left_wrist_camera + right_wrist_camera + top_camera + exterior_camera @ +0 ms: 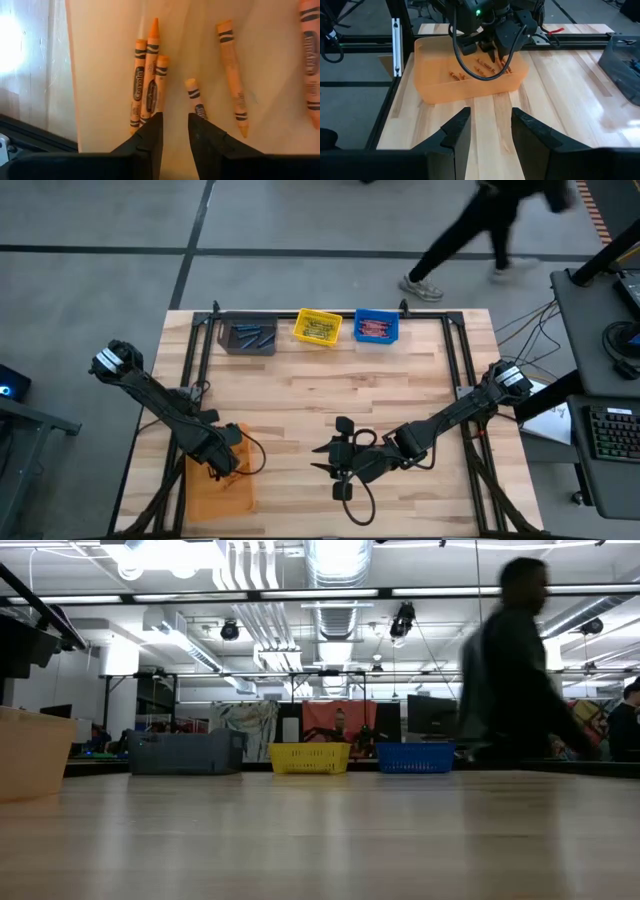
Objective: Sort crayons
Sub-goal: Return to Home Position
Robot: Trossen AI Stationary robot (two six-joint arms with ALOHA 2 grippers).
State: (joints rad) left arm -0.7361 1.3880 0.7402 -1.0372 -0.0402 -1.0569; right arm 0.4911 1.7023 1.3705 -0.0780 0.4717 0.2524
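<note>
you are hovering the left gripper (175, 120), fingers parted and empty, above the orange crayons (149, 80) in the orange bin (470, 92), likely starting the return home, calling for a straight lift clear, while the right gripper (491, 114) is waiting open mid-table.

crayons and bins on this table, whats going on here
Sorting looks finished. The left gripper hangs open and empty over the orange crayons in the orange bin at the table near left. The right gripper, also open and empty, sits high over the middle. Along the far edge, the grey bin holds blue crayons, the blue bin red crayons, the yellow bin more. A person walks past behind.
</note>
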